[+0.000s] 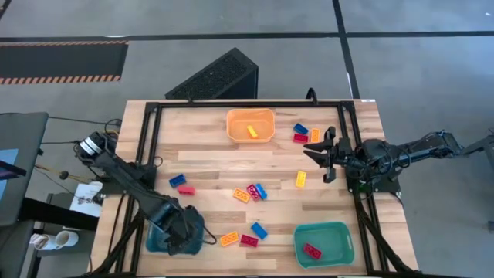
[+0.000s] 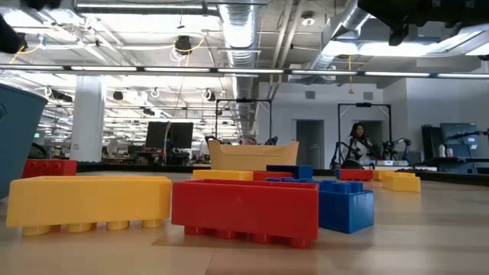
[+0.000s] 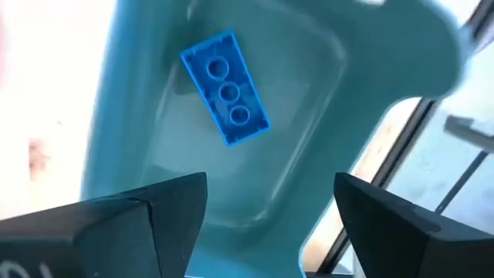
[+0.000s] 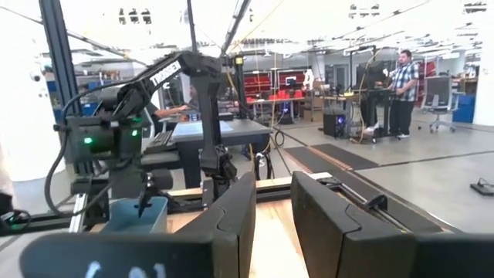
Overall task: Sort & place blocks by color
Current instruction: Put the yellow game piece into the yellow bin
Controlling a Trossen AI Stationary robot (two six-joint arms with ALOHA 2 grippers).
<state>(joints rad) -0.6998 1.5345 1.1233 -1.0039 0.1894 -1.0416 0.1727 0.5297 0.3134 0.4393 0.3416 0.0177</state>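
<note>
So, about a quarter done by my count, most of the sorting is still ahead.

High view first: the orange bin [image 1: 250, 124] at 12 o'clock on the tabletop [image 1: 208, 158] has 1 yellow block [image 1: 252, 132] in it, and the teal bin [image 1: 324, 243] at 5 o'clock holds 1 red block [image 1: 312, 251]. A second teal bin [image 1: 158, 239] sits at 7 o'clock, mostly hidden under the left claw [image 1: 185, 235]. Loose blocks left: roughly 11, with a blue one [image 1: 177, 181] and a red one [image 1: 185, 190] at 9 o'clock, a mixed clump around the middle [image 1: 253, 191], 3 more near 6 o'clock [image 1: 248, 240], a yellow one [image 1: 301, 179] at 3 o'clock and 3 up at 1 o'clock [image 1: 301, 134]. The right claw [image 1: 322, 157] hovers near 2 o'clock, slightly open, holding nothing.

Low view: a yellow block [image 2: 88, 202], a red block [image 2: 244, 211] and a blue block [image 2: 344, 205] sit close up on the wood, clearly unsorted, with the orange bin [image 2: 252, 156] behind them.

Left wrist view: the left claw [image 3: 270, 208] is wide open and empty right over the teal bin [image 3: 324, 100], and 1 blue block [image 3: 225, 86] lies on its floor. So that's blue started too.

Right wrist view: the right claw [image 4: 272, 202] has only a narrow gap between its fingers here, nothing held, pointing across at the left arm [image 4: 185, 93].
</note>
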